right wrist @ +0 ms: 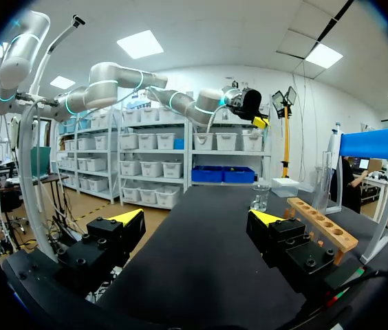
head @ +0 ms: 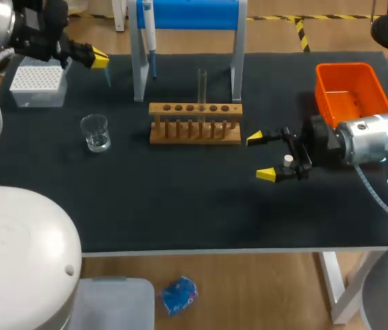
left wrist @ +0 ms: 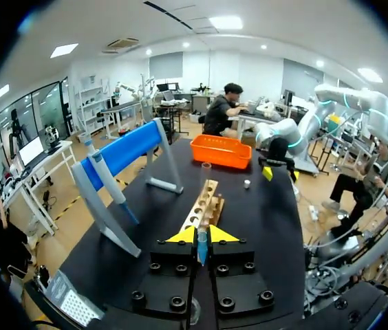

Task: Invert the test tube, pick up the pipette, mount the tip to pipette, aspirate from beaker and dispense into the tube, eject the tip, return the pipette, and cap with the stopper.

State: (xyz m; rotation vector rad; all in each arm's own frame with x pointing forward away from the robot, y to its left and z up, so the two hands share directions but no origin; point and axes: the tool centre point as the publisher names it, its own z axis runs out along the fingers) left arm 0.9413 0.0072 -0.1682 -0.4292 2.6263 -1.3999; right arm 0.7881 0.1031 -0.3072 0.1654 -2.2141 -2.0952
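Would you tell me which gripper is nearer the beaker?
Left. The left gripper, shut on a tip, is beyond the beaker by the tip box; the right gripper is just past the rack.

Head camera looks down from behind; 2 wrist cameras face each other across the shared rack [head: 195,124].

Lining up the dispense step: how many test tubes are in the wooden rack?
1: a clear tube stands upright in the rack, fourth hole from the head view's left. The other holes look empty.
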